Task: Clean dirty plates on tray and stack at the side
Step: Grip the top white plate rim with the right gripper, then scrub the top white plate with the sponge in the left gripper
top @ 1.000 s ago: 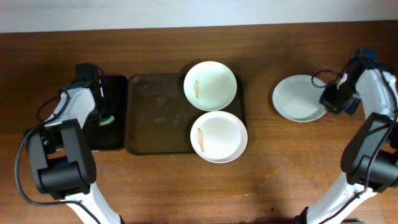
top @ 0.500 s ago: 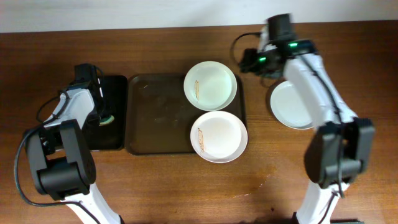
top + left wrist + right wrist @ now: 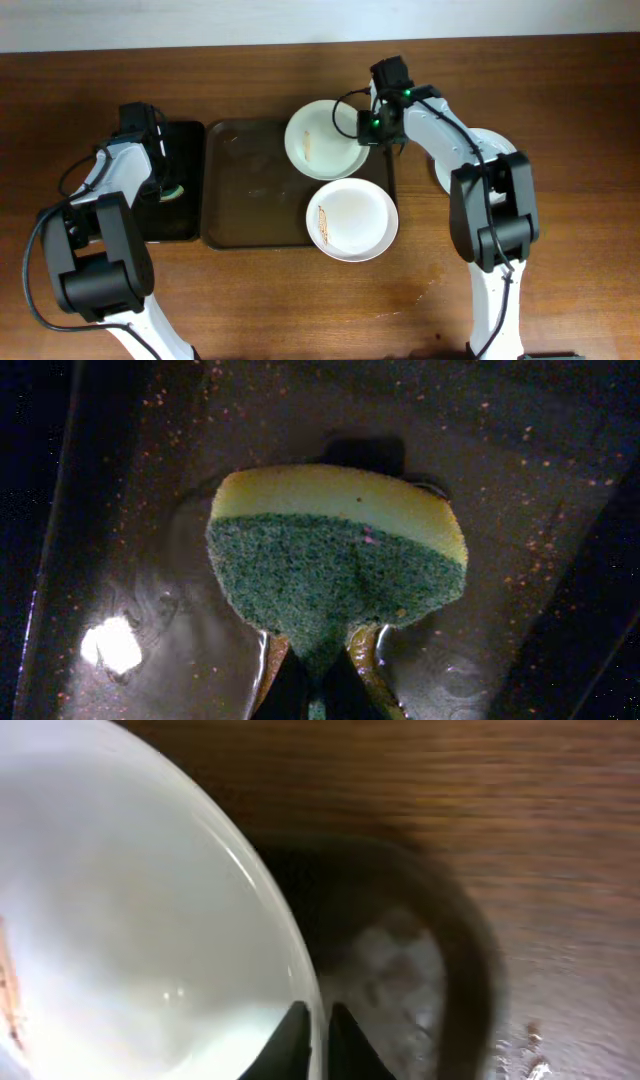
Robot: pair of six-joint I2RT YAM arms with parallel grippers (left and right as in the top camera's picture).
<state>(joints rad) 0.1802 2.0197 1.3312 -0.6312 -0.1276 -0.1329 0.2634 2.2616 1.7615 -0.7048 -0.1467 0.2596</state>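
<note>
Across mid-frame overhead, the brown tray (image 3: 250,190) carries two smeared plates: the upper plate (image 3: 318,142) and the lower plate (image 3: 351,220) (overhanging its bottom-right rim). Far left, the black tray (image 3: 186,215) holds a sponge (image 3: 335,570), pinched by the left gripper (image 3: 315,682). The right gripper (image 3: 318,1032) seems clamped on the upper plate's rim; so thin a grip could slip, dropping it onto its neighbour.

White, smeared: rear plate (image 3: 322,140), front plate (image 3: 352,222), on tray (image 3: 255,195).

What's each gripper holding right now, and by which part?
Left gripper pinches the sponge at the narrow end of its green scouring side. Right gripper grips the far plate by its rim, one finger inside, one outside.
</note>
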